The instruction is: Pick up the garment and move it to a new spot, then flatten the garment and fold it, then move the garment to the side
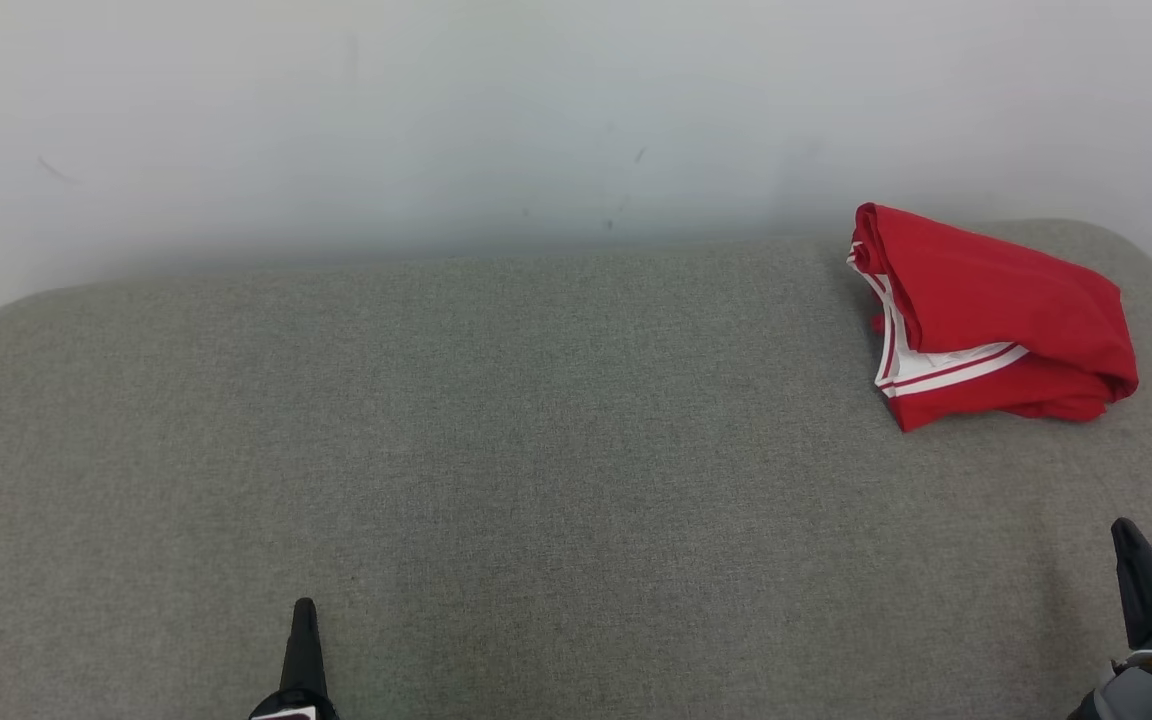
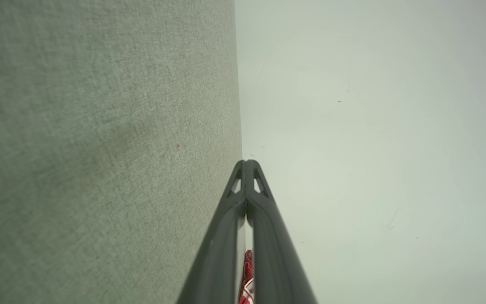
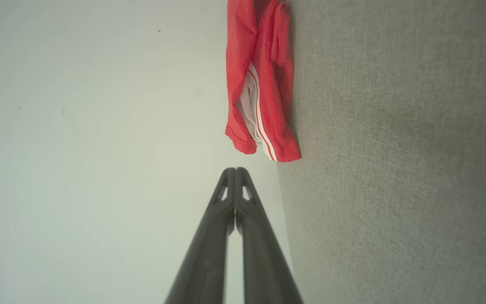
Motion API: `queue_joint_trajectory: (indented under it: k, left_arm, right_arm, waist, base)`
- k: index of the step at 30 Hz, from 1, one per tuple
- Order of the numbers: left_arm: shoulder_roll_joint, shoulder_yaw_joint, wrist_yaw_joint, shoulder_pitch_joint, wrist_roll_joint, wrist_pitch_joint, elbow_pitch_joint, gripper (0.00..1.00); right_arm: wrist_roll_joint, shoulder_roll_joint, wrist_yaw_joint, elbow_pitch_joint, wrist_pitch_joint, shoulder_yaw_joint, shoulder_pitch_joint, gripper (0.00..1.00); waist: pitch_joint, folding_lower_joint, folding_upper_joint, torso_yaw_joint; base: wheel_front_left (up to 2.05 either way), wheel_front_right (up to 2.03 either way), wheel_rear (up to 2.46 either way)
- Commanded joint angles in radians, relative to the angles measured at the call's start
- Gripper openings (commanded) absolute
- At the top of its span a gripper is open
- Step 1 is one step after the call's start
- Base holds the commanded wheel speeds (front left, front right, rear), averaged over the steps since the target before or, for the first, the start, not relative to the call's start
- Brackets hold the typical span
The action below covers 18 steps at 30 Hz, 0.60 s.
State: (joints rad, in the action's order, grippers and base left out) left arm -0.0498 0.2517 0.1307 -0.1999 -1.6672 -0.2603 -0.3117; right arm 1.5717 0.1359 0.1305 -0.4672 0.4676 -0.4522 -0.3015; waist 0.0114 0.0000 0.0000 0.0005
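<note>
Judging from the lie of things, reads as the closing stage rather than the middle. Finds the garment (image 1: 996, 315), red with white striped trim, gathered into a compact layered bundle at the far right of the grey padded surface (image 1: 496, 450), close to its back edge and the pale wall (image 1: 436, 120). Sits well apart from both arms, touched by nothing. Looks folded over on itself several times, though loosely, with a rumpled top layer and edges not square. Suggests pick-up, flattening, folding and the shift to the side all done, or else none of it begun; cannot settle that firmly from one bundle lying off to one side. Leans toward done, given the stacked stripes and the side placement. Shows the left gripper (image 1: 304, 612) low at the near edge, fingers pressed fully together and holding nothing. Shows the right gripper (image 1: 1128, 535) at the near right, likewise closed tight and empty, tips aimed toward the bundle in the right wrist view. Leaves, at most, a neater squaring of the fold.
</note>
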Motion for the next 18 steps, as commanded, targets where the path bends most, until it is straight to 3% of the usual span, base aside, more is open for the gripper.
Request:
queue_joint_trajectory:
  k: [1, 18]
  left_arm:
    - [-0.001, 0.0, 0.003, -0.002, -0.008, -0.002, -0.002, 0.0]
    - [-0.001, 0.0, 0.003, -0.002, -0.008, -0.002, -0.002, 0.0]
  right_arm:
    - [-0.002, -0.001, 0.0, -0.001, 0.004, -0.001, -0.005, 0.0]
    - [-0.002, -0.002, 0.0, -0.001, 0.005, -0.002, -0.005, 0.0]
  waist:
    - [0.0, 0.0, 0.0, 0.0]
    - [0.0, 0.0, 0.0, 0.0]
  base:
    - [0.0, 0.0, 0.0]
    - [0.0, 0.0, 0.0]
